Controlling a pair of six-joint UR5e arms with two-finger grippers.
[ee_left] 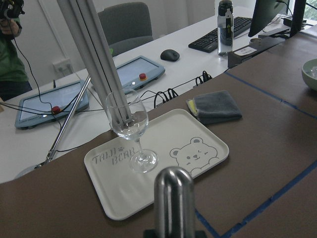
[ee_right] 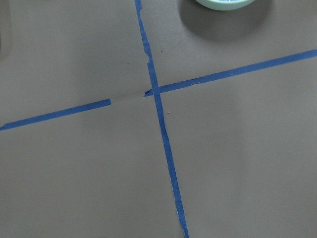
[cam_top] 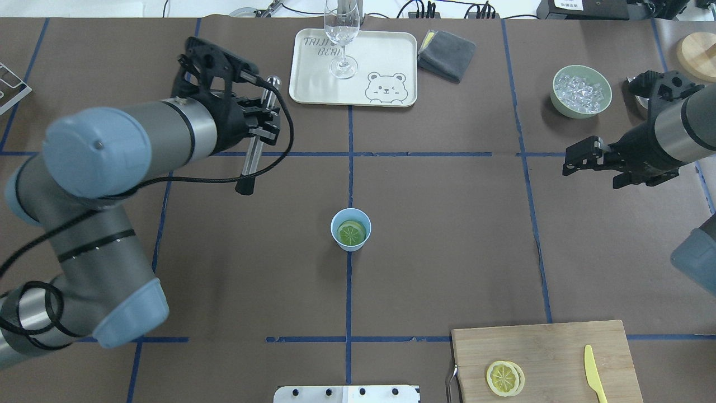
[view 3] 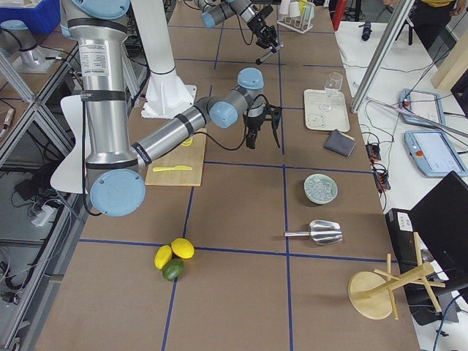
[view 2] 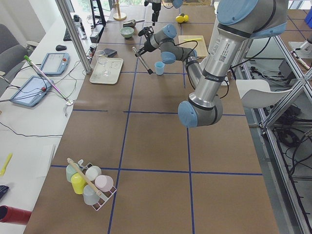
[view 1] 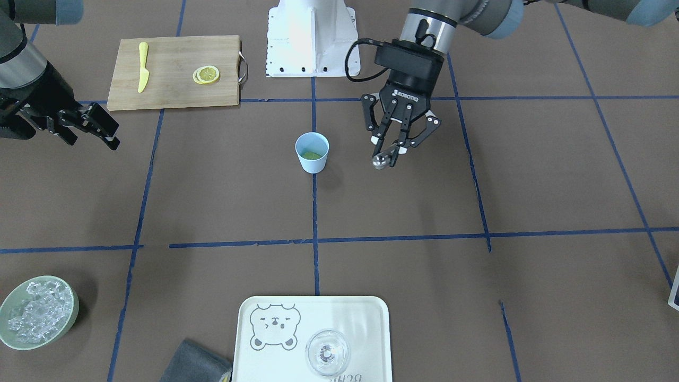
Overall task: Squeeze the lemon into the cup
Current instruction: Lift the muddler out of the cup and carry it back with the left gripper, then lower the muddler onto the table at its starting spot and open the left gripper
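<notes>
The light-blue cup [cam_top: 351,229] stands upright at the table's middle, also in the front view [view 1: 312,152]. A lemon slice [cam_top: 352,233] lies inside it, looking greenish. More lemon slices [cam_top: 504,378] lie stacked on the cutting board [cam_top: 559,347]. My left gripper [cam_top: 258,124] is shut on a metal rod [cam_top: 254,151], held above the table left of the cup and beyond it. The rod's rounded end fills the bottom of the left wrist view [ee_left: 173,196]. My right gripper [cam_top: 593,162] is open and empty, far right of the cup.
A white bear tray [cam_top: 313,89] with a wine glass [cam_top: 341,39] is at the far middle, a grey cloth [cam_top: 447,53] beside it. A green bowl of ice [cam_top: 582,92] is at the far right. A yellow knife [cam_top: 596,375] lies on the board.
</notes>
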